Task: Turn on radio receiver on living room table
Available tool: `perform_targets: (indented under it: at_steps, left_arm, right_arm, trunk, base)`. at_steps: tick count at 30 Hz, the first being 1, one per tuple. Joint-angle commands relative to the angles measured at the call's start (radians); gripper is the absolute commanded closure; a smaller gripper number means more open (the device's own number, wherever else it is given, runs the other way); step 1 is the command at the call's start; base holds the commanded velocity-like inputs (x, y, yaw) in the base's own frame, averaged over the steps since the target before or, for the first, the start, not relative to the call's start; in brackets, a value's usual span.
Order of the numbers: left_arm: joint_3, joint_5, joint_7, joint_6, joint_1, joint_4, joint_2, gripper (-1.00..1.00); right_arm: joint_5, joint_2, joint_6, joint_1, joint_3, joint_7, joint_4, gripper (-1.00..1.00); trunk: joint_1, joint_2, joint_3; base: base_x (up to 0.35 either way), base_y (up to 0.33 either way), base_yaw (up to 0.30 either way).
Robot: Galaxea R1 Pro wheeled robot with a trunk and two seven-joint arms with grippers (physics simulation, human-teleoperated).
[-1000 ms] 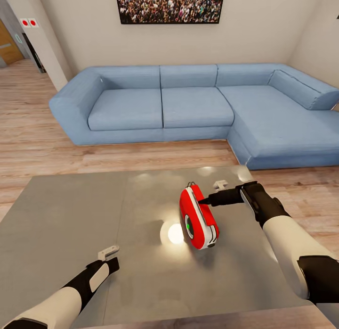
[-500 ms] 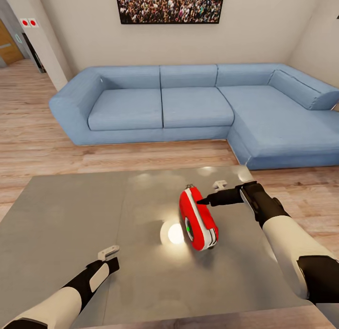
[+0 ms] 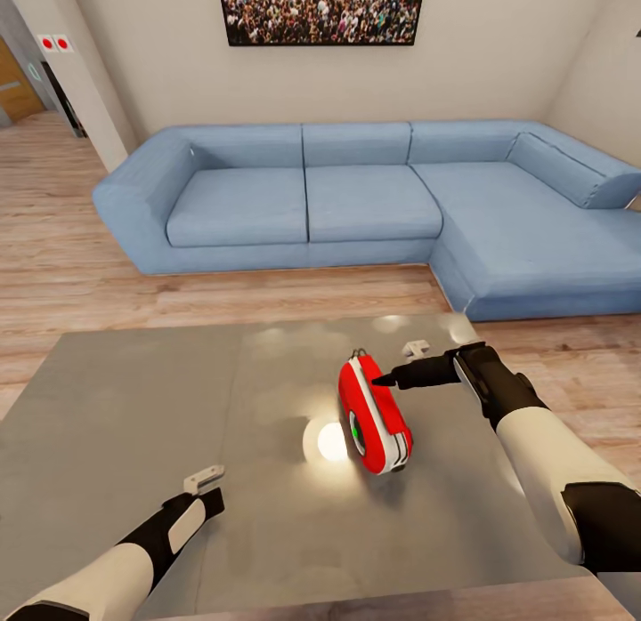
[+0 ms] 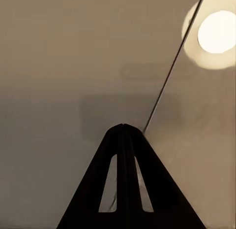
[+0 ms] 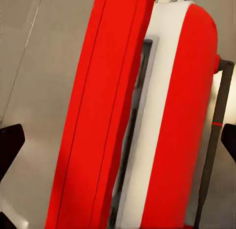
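The red radio receiver (image 3: 375, 415) with white trim stands on its edge on the glossy grey table (image 3: 133, 407), right of the middle. Its round dark dial with a small green light (image 3: 355, 429) faces left. My right gripper (image 3: 381, 381) comes in from the right and its open fingers stand either side of the radio. In the right wrist view the radio (image 5: 167, 115) is very close, and the gripper (image 5: 118, 145) is open, with dark fingertips (image 5: 10, 145) far apart at either side. My left gripper (image 3: 214, 496) hovers over the table's near left part, shut and empty (image 4: 123, 128).
A blue L-shaped sofa (image 3: 356, 203) stands beyond the table, under a framed crowd photo (image 3: 320, 12). Pale wood floor (image 3: 71, 274) lies between the sofa and the table. A bright lamp reflection (image 3: 331, 441) shines on the tabletop just left of the radio.
My right gripper has hardly moved. The radio's far end has turned a little to the left. The left arm has not moved.
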Motion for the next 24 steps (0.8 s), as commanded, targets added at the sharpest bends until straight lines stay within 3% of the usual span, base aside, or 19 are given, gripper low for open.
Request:
perform_targets:
  at_steps: [1, 18, 24]
  left_arm:
    - [0.0, -0.001, 0.0, 0.0, 0.0, 0.001, 0.0, 1.0]
    - [-0.001, -0.002, -0.001, 0.0, 0.001, 0.011, 0.0, 1.0]
    - [-0.001, -0.003, 0.001, 0.0, 0.001, 0.011, 0.002, 1.0]
  right_arm:
    - [0.0, 0.0, 0.0, 0.0, 0.0, 0.0, 0.0, -1.0]
    - [0.002, -0.001, 0.0, 0.0, -0.002, -0.002, 0.0, -1.0]
    - [0.002, -0.003, -0.001, 0.0, -0.003, -0.065, -0.001, -1.0]
  trunk:
    - [-0.004, 0.007, 0.003]
    - [-0.069, 0.126, 0.056]
    - [-0.092, 0.168, 0.075]
  base:
    - [0.0, 0.0, 0.0]
    - [0.0, 0.0, 0.0]
    - [0.0, 0.0, 0.0]
